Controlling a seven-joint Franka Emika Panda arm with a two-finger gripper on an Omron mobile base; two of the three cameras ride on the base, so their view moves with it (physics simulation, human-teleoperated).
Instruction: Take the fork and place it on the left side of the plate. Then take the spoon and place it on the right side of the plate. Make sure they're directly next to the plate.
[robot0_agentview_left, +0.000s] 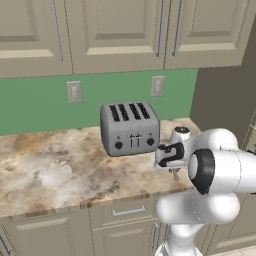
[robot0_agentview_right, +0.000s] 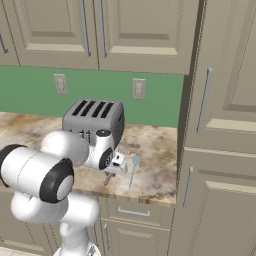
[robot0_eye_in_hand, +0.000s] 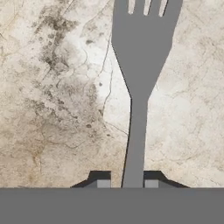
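The grey fork (robot0_eye_in_hand: 140, 65) lies flat on the marbled counter, tines pointing away from my hand. Its thin handle runs straight down between my fingertips. My gripper (robot0_eye_in_hand: 127, 183) sits low over the handle's end, jaws partly open around it. From the base cameras the gripper (robot0_agentview_left: 175, 174) (robot0_agentview_right: 107, 178) hangs just above the counter, near its front edge and right of the toaster. The pale bluish spoon (robot0_agentview_right: 133, 169) lies a little to the right of the gripper, bowl toward the wall. The plate is out of view.
A grey four-slot toaster (robot0_agentview_left: 130, 129) (robot0_agentview_right: 95, 120) stands just behind and left of the hand. The counter (robot0_agentview_left: 55, 170) stretches away to the left. A tall cabinet (robot0_agentview_right: 220, 150) walls off the counter's right end, close to the spoon.
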